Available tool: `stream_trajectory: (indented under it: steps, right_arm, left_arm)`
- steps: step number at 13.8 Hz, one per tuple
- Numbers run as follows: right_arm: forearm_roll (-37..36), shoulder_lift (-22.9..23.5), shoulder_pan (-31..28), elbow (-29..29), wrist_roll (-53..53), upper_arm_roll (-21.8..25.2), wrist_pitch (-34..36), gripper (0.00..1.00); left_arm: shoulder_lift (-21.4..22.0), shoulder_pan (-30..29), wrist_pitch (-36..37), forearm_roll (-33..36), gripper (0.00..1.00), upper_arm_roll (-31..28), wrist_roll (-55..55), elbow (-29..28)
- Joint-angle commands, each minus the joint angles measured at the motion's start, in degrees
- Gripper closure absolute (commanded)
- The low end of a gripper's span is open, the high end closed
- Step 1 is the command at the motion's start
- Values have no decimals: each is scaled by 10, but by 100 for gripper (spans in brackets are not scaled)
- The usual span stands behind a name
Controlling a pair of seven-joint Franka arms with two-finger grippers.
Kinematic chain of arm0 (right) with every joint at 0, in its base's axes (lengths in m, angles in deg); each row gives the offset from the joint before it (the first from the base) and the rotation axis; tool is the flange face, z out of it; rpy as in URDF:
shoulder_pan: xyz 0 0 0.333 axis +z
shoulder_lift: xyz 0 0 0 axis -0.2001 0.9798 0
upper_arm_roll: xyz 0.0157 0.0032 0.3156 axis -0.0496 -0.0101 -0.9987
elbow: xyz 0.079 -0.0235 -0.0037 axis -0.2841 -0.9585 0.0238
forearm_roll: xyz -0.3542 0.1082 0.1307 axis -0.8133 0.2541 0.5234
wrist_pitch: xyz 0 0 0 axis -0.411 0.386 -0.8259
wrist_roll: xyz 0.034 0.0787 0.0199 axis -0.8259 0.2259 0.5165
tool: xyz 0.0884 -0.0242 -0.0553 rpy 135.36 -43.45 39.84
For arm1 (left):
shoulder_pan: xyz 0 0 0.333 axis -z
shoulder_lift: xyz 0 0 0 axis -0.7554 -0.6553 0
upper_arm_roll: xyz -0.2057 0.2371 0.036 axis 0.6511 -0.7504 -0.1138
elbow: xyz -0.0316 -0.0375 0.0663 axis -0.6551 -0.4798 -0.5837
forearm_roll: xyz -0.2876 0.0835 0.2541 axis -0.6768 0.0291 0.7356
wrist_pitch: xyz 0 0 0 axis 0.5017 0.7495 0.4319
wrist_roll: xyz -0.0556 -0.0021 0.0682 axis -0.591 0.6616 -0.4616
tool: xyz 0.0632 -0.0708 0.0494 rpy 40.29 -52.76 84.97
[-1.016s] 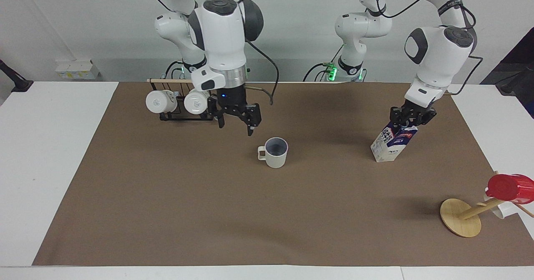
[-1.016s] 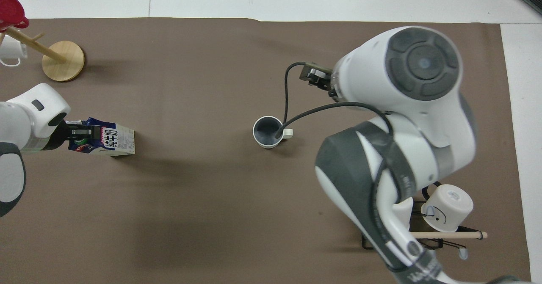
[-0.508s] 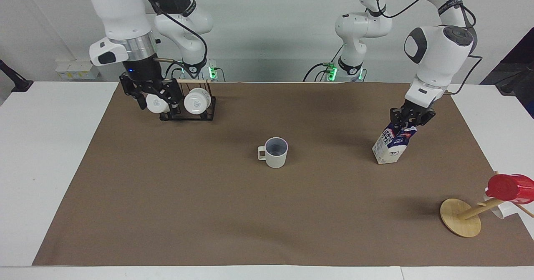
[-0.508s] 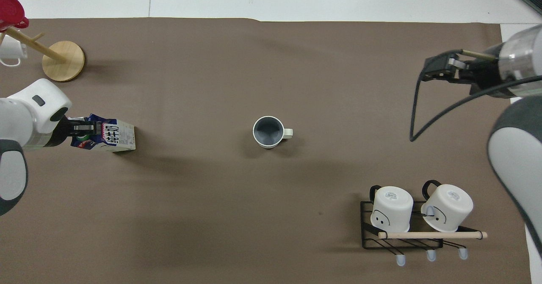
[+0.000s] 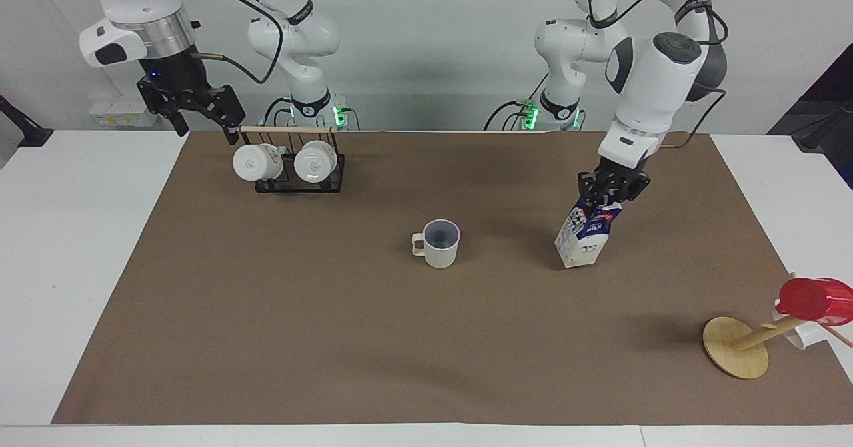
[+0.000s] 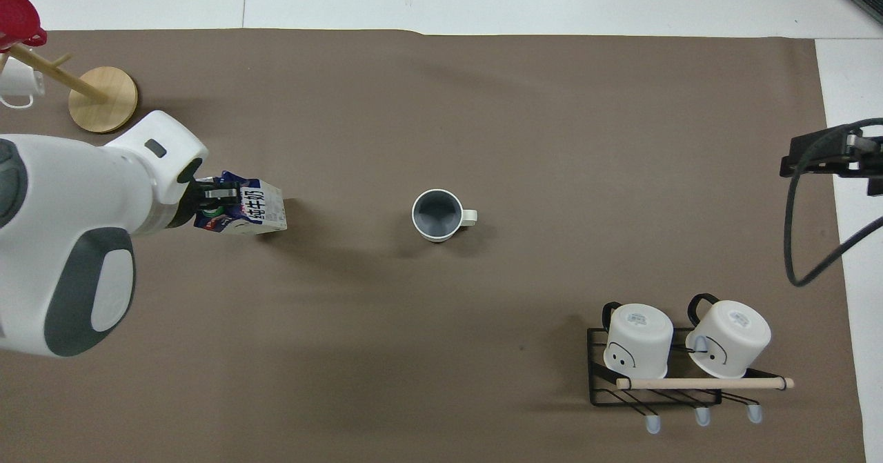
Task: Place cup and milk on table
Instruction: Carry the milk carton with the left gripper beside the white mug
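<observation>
cup [image 5: 440, 243] sitting upright mid surface [image 5: 333, 314], left claw [image 5: 612, 192] clamped on tilted milk [image 5: 586, 236] beside it, right claw [image 5: 198, 110] spread wide, up by the mug rack [image 5: 293, 164], red cup [image 5: 814, 299] on a tipped wooden stand [image 5: 736, 347] near the left arm's end

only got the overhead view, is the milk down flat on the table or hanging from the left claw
observer: not flat. The milk leans, pinched at its top ridge by the left claw. Its lowest corner is right at the table, but I cannot tell if it touches.
operator: and the right claw, i just see its edge
observer: the right claw is raised and open, holding nothing, by the end of the mug rack.
</observation>
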Motion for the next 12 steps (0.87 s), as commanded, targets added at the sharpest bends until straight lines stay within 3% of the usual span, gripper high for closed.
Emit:
stream_trajectory:
  steps: [1,5,9,12]
  right_arm:
    - [13,-11,-8,1,23,-1,21,0]
    - [14,-12,-7,-5,30,-2,17,0]
    - [14,-12,-7,-3,24,-1,14,0]
    - [14,-12,-7,-3,24,-1,14,0]
  left_arm:
    - [-6,48,9,10,59,-9,42,13]
    - [-15,95,-2,10,61,-9,87,18]
    - [-95,134,4,25,61,-8,143,85]
    - [-97,135,11,26,60,-8,145,86]
